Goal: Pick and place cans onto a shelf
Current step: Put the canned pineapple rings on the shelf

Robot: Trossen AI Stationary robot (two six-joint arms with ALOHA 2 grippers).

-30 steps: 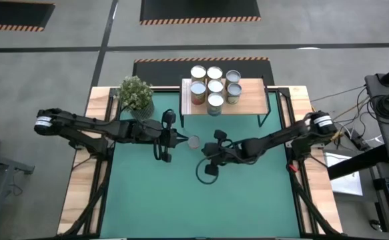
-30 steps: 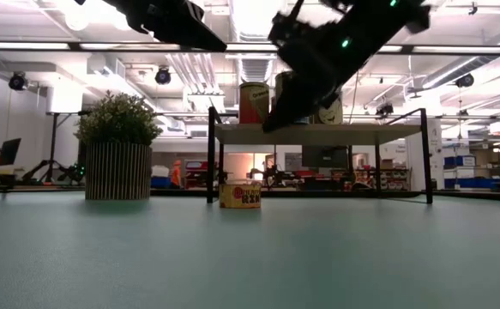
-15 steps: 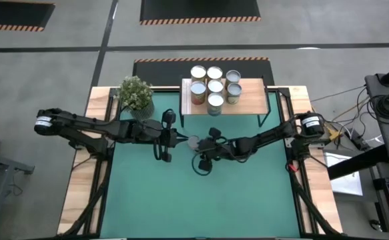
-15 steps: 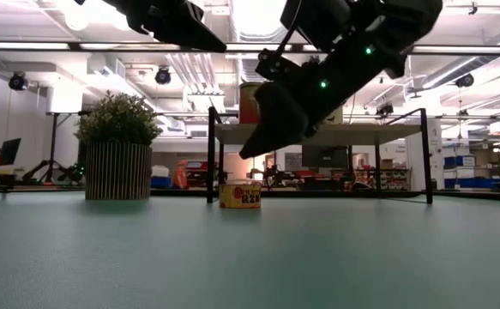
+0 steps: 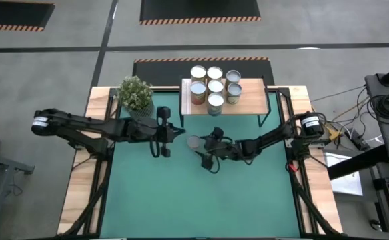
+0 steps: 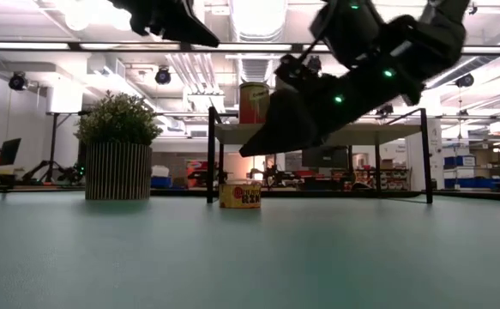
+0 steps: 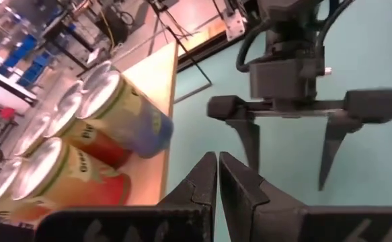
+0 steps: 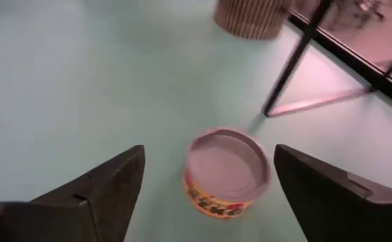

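One short can [image 8: 226, 171], silvery on top with an orange side, stands upright on its base on the green mat [image 5: 181, 200]; it also shows from above [image 5: 193, 142] and at table height [image 6: 240, 194]. My right gripper [image 8: 209, 153] hovers open just right of the can and above it, one finger to each side of it in the right wrist view, touching nothing. My left gripper [image 7: 217, 165] is shut and empty, raised left of the can [image 5: 180, 133]. Several cans [image 5: 214, 85] stand upright on the wooden shelf [image 5: 247, 103].
A potted plant [image 5: 135, 93] stands at the mat's far left corner, beside the shelf. The shelf's thin black legs [image 6: 209, 154] rise just behind the loose can. The near half of the mat is bare.
My right gripper has sunk toward the mat and moved toward the table's left edge, closing in on the loose can. Its fingers have tipped nearer level and opened wide. The can has stayed where it was.
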